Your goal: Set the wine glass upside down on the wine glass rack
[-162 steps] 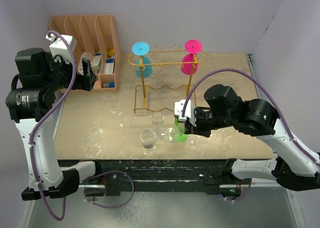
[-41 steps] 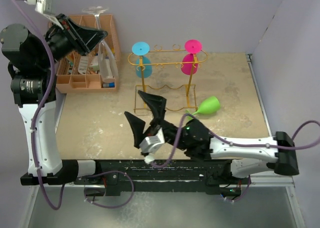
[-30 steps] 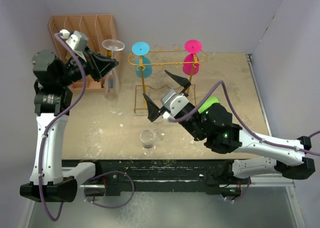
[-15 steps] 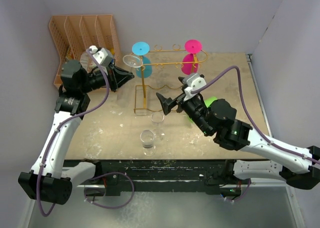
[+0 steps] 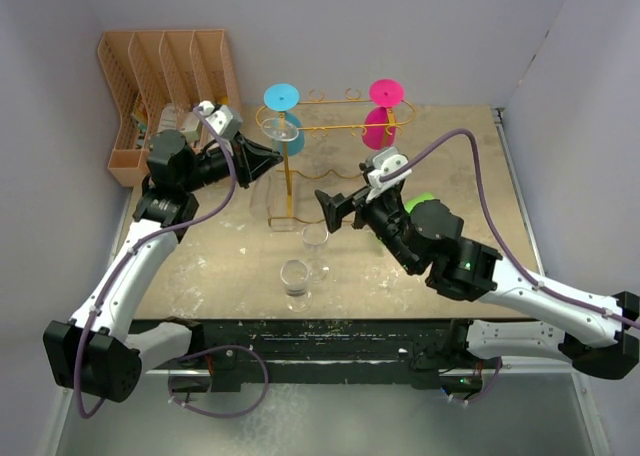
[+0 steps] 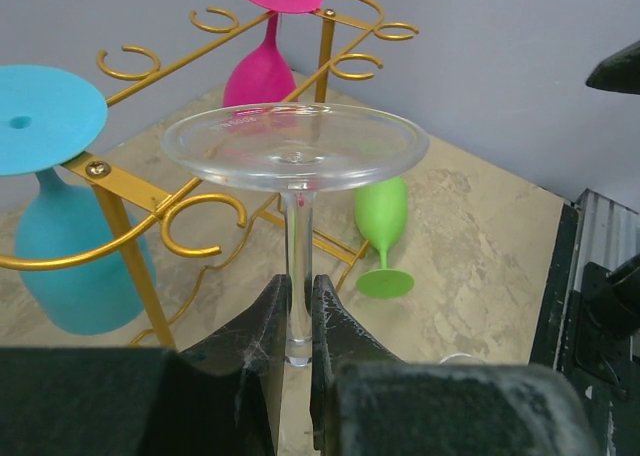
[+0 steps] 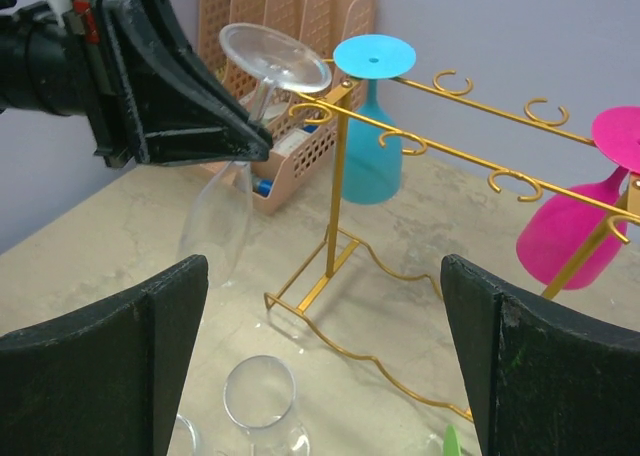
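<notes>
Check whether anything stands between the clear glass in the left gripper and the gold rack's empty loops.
Nothing visible does. The left gripper holds the clear glass upside down by its stem, close to an empty loop of the rack.

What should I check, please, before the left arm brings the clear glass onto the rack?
1. Grip: left gripper shut on the wine glass stem, foot up: ok.
2. Free loop on the wine glass rack beside the blue glass: ok.
3. Stem in that loop: not ok, it stands beside it.
4. Glass plumb: not ok, leaning in the right wrist view.
5. Right gripper open, short of the rack: ok.
</notes>
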You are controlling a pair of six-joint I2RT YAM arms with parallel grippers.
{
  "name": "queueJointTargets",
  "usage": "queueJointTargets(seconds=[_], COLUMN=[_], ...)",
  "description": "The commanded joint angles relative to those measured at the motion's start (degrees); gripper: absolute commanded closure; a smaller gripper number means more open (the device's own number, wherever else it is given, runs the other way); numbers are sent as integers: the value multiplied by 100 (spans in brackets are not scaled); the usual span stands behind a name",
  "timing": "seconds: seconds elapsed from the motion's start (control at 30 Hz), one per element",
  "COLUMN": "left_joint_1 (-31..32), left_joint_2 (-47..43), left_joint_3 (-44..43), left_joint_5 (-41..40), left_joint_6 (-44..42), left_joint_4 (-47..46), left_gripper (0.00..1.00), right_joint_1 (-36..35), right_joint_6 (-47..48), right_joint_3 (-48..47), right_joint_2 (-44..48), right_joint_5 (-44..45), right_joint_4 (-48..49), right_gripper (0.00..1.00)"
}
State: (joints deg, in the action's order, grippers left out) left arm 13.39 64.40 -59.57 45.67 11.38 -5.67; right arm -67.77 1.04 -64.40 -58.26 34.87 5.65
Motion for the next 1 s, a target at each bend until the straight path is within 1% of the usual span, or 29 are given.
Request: queueJointTargets(seconds=[0.0,0.03,0.1,0.17,0.3,0.4,0.57,0.67,0.83,0.97], left_joint_1=[23,24,23,22,28,28,32,32,39,37], left_joint_2=[233,266,273,298,331,376,629,749,877,906], left_joint_3=[-88,-68,56,136,273,309,360,419,439,442], left_joint_5=[-164,-187,-238,-288,-345,-423,-539,-553,-566,-598], left_joint_6=[-16,-7,-7,-17,18,22,175,275,410,466], left_joint_4=[-632,-708,-862,-935,-1097,-1190,-1501,-1699,-1891,-1972], left_gripper=[100,100,100,100,100,100,100,100,100,100], right_joint_1=[-8,-15,-22,-45,-114,-151,-457,-485,-490,-492], right_joint_6=[98,207,500,760,902,896,1084,1221,1293,1302], right_joint_3=[-398,-505,-704,-788,-1074,-1208,-1294,-1378,-1406,-1308], right_joint_2=[-132,-212,-438,-593,-836,-965,-1309,-1451,-1529,-1486], right_joint_5=[-744,-1178,-1697,-2174,-2408,-2422,-1894,-1896,-1735,-1755], right_joint_4=[-405,-627,-1153,-1435,-1811,-1944,-2198,-2501,-2610,-2618], right_gripper=[0,0,0,1,2,2,2,1,1,4])
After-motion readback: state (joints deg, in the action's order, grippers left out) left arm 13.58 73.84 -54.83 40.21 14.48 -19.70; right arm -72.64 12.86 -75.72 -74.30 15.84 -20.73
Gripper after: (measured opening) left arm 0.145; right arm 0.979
